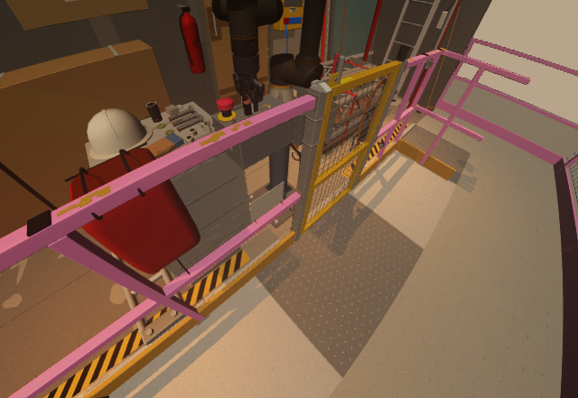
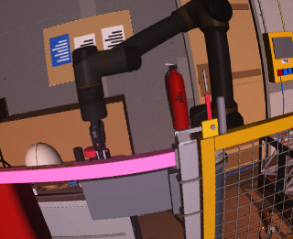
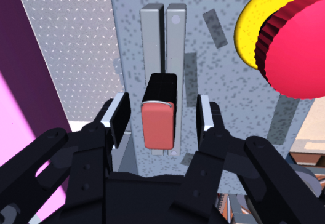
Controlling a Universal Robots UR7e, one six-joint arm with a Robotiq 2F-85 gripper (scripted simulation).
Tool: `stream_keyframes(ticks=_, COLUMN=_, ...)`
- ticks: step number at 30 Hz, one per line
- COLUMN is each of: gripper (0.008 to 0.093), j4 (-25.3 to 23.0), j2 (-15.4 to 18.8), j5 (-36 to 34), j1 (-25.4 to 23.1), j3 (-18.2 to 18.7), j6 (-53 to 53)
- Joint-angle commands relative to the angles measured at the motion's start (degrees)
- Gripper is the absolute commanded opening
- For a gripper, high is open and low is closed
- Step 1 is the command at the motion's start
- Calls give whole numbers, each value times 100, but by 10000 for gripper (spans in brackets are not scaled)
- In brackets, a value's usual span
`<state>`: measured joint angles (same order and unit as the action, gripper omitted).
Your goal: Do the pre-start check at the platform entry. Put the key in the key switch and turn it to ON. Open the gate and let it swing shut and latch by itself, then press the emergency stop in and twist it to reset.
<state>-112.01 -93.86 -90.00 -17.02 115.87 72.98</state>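
The key (image 3: 158, 120), with a salmon-red head and a black body, stands in a grey holder (image 3: 163, 51) on the speckled control panel, and my gripper (image 3: 160, 118) hangs straight down over it, open, with a finger on each side of the head and nothing held. The red emergency stop button (image 3: 292, 48) on its yellow ring sits just to the right of the key in the wrist camera. From the side camera the button (image 1: 225, 106) is left of my gripper (image 1: 250, 100). The yellow mesh gate (image 1: 348, 137) stands closed to the right of the panel. I cannot make out the key switch.
The pink top rail (image 1: 154, 170) runs in front of the panel, close below my gripper. A white hard hat (image 1: 114, 130) and a red bag (image 1: 135, 216) sit at the panel's left end. A fire extinguisher (image 1: 192, 39) hangs on the wall behind.
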Motion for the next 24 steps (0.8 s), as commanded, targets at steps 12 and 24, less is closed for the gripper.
stream_keyframes(ticks=12, gripper=420, j4=-3, j2=-2, j5=0, j1=0, j3=-2, j6=0)
stream_keyframes(ticks=24, gripper=180, j4=-3, j2=-1, j5=0, j1=0, j3=-2, j6=0)
